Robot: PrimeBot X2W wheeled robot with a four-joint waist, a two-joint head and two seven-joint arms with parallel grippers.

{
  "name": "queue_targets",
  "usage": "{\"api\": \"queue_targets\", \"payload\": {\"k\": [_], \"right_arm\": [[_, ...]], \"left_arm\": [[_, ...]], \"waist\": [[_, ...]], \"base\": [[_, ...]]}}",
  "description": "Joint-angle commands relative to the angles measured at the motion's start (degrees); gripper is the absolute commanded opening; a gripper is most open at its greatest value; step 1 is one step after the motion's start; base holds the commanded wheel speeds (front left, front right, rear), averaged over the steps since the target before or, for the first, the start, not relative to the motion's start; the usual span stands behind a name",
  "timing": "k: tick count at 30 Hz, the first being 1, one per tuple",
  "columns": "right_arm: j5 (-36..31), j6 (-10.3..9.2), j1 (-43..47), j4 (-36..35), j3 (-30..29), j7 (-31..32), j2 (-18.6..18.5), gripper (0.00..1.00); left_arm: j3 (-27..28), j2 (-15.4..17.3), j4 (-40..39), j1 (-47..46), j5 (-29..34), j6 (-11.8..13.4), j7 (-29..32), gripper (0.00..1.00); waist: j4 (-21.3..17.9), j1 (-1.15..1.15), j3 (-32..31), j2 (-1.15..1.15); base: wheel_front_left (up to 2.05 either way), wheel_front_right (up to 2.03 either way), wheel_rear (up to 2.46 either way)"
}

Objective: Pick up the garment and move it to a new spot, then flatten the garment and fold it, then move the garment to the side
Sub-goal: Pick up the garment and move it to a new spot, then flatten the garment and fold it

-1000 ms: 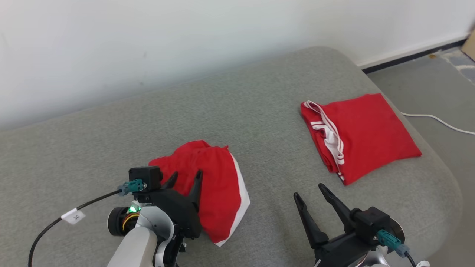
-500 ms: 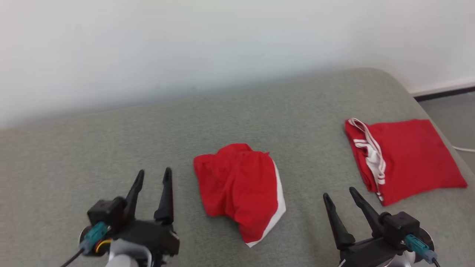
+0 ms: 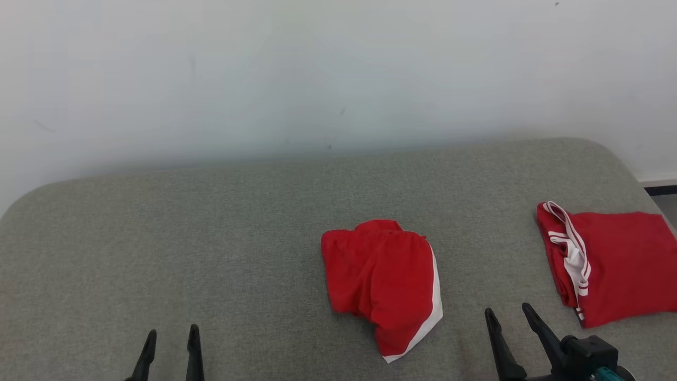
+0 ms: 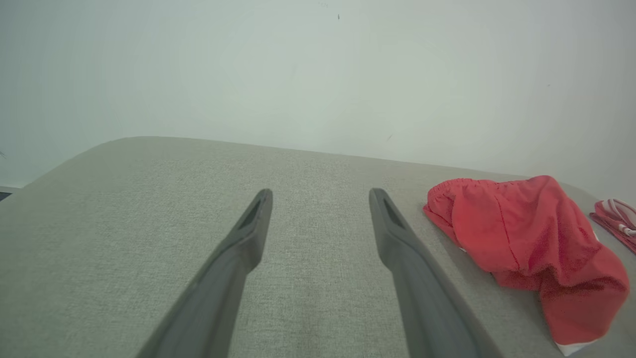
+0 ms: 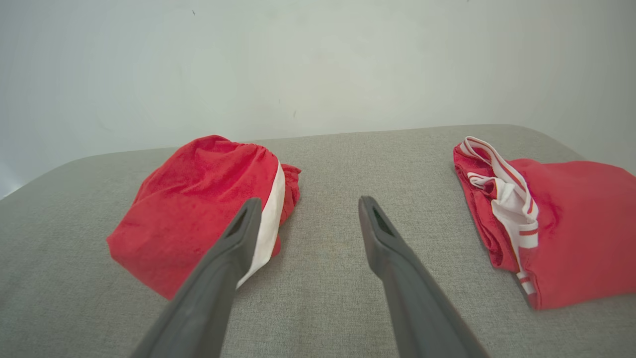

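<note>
Now, step: we judge it to be the flattening. The shorts [image 3: 381, 286] lie bunched on the pad [image 3: 211, 238], neither flat nor folded.
Shorts: red with a white side band, heaped mid-pad, gathered waistband at the far end, white corner at the near end.
Left claw [image 3: 173, 330]: wide and empty, at the near left, over bare pad.
Right claw [image 3: 506, 309]: wide and empty, at the near right.
Shorts to left claw: to its right and a little farther off, well apart, with bare pad between.
Shorts to right claw: to its left, near but not touching. The white corner is the closest part.
Folded piece [image 3: 613, 264]: a second red garment, flat at the far right, apart from the shorts. We would leave it alone.
How to do it well: we would take two separate edges, one claw each, the waistband far and the hem near. We would pinch them and draw them apart low over the pad, so the cloth spreads rather than drags as a lump.
Care: thin cloth may slip, so we would close on a seam, where it looks thicker. Which layer lies on top in the heap we cannot tell.
</note>
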Motion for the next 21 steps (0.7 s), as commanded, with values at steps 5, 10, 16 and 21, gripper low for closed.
{"api": "queue_targets", "payload": {"k": [5, 10, 16, 21], "right_arm": [[-0.43, -0.14, 2.04, 0.45, -1.39, -0.39, 0.50, 1.00], [-0.90, -0.14, 2.98, 0.56, -2.07, -0.10, 0.95, 1.00], [-0.96, -0.14, 3.28, 0.48, -2.15, 0.33, 1.26, 1.00], [-1.04, -0.14, 3.23, 0.16, -2.13, 0.27, 1.49, 1.00]], "left_arm": [[2.59, 0.72, -1.94, 4.76, 2.57, -0.38, -0.20, 1.00], [4.98, 0.26, -2.57, 7.92, 4.04, -0.69, -0.21, 1.00], [6.38, -0.50, -1.67, 9.06, 5.15, -2.35, -0.21, 1.00], [7.03, -0.98, -1.62, 8.67, 5.88, -3.17, -0.21, 1.00]], "waist": [[2.28, 0.01, -1.68, 0.00], [2.85, 0.01, -2.14, 0.00], [2.91, 0.01, -2.11, 0.00], [2.63, 0.01, -1.87, 0.00]], "base": [[0.00, 0.00, 0.00], [0.00, 0.00, 0.00], [0.00, 0.00, 0.00], [0.00, 0.00, 0.00]]}}
